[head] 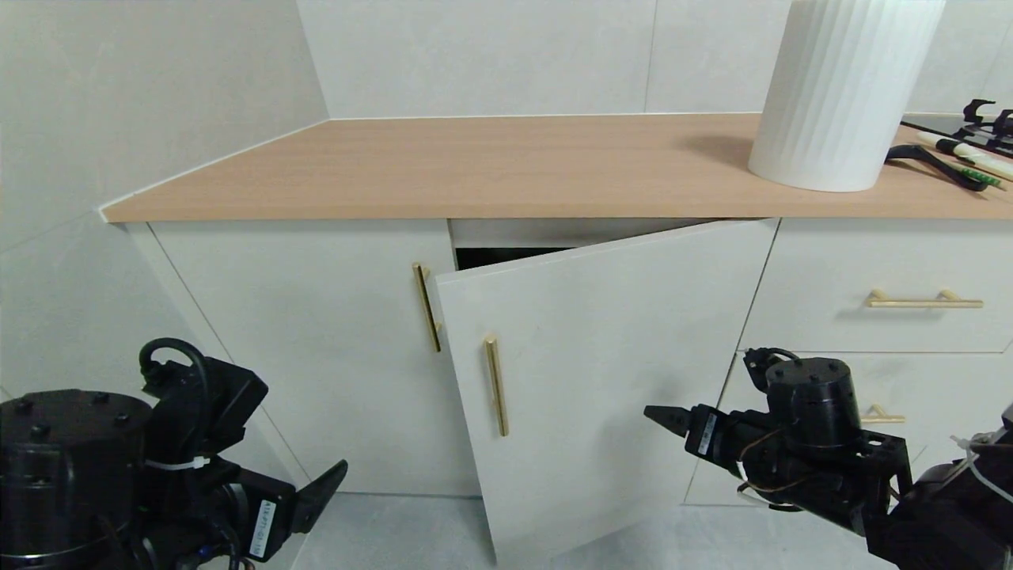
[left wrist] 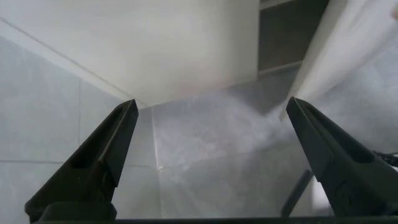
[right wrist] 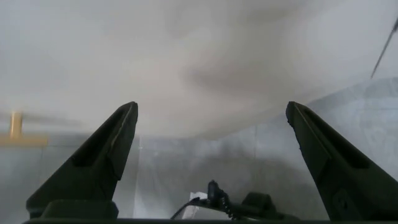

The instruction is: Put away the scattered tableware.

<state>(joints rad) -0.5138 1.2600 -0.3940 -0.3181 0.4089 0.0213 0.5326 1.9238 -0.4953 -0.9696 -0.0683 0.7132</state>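
Observation:
Scattered utensils (head: 957, 162) lie on the wooden countertop (head: 475, 166) at the far right: a black-handled one (head: 938, 165), a white-handled one (head: 961, 149) and a thin green one (head: 980, 177). Below the counter a white cabinet door (head: 601, 372) with a gold bar handle (head: 496, 385) stands ajar, with a dark gap (head: 506, 256) above it. My right gripper (head: 673, 423) is open, low down just in front of that door's face (right wrist: 205, 62). My left gripper (head: 320, 487) is open near the floor (left wrist: 217, 162), left of the door, holding nothing.
A tall white ribbed container (head: 839, 95) stands on the counter beside the utensils. A black stove grate (head: 981, 117) sits at the far right. The neighbouring shut door has a gold handle (head: 427, 307). Drawers with gold handles (head: 923, 301) are on the right. Tiled walls close the left corner.

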